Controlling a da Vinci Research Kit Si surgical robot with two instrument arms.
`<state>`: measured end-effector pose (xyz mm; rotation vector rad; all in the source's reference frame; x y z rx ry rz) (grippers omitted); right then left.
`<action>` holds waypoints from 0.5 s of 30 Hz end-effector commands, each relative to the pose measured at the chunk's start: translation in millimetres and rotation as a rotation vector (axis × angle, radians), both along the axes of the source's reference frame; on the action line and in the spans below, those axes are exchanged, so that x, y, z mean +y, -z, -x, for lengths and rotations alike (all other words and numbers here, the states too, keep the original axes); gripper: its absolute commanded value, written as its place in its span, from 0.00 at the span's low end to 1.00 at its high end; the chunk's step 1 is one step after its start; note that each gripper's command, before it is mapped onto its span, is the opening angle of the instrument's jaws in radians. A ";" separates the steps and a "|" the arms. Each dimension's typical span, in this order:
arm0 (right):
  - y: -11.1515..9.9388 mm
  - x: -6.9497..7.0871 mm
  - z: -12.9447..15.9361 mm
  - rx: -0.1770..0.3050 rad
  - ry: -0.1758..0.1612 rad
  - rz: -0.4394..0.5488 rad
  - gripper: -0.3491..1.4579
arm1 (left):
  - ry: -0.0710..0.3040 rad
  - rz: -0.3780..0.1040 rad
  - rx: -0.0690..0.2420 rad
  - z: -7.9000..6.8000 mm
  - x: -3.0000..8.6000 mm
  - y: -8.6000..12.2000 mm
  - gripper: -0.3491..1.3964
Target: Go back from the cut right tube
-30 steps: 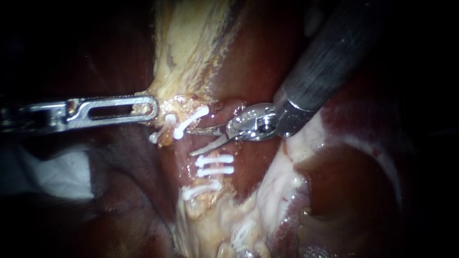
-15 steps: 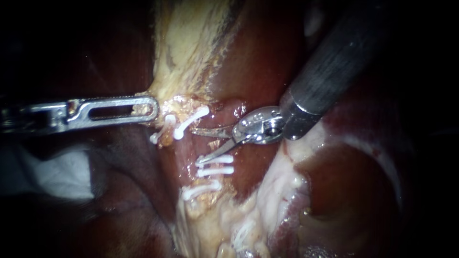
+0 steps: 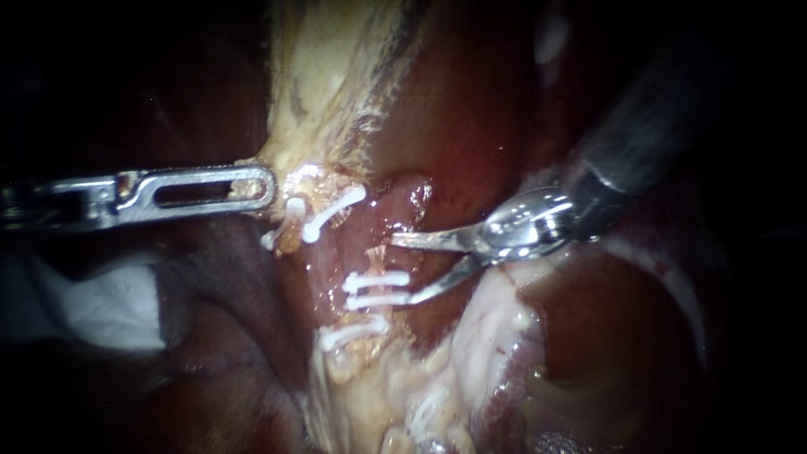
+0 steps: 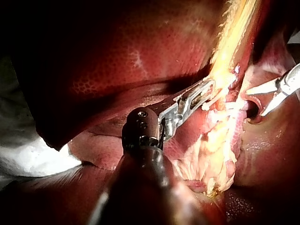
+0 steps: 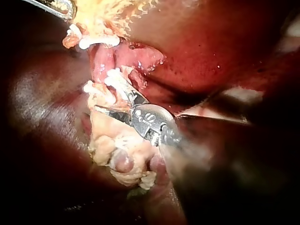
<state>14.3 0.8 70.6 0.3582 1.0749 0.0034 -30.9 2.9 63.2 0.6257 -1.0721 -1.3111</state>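
Observation:
The right tube (image 3: 371, 244) lies cut between an upper white clip (image 3: 336, 210) and two lower clips (image 3: 376, 280). My right instrument (image 3: 403, 269) comes in from the upper right, and its two curved blades stand open, with the tips just right of the tube and the lower tip by the lower clips. The right wrist view has the same blades (image 5: 115, 101) apart beside the clipped stump. My left instrument (image 3: 265, 187) reaches in from the left. Its slotted jaws are shut on yellowish gallbladder tissue (image 3: 328, 76); the left wrist view also has them gripping it (image 4: 208, 89).
Dark red liver (image 3: 471, 101) lies behind the tubes. A further clip (image 3: 353, 335) sits lower, above pale fatty tissue (image 3: 395, 395). White gauze (image 3: 109, 303) lies at the left under my left instrument's shaft.
My right instrument has drawn back to the right, away from the cut tube, and its blades have opened wider. The left instrument holds still.

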 end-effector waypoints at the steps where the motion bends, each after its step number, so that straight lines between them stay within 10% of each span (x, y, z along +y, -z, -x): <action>1: 0.3 0.0 0.8 -0.003 0.000 0.003 0.98 | 0.002 0.000 0.002 0.0 0.0 0.0 0.00; 15: 4.5 1.0 7.6 -0.024 -0.035 -0.001 0.98 | 0.003 0.001 0.002 0.2 0.1 -0.2 0.00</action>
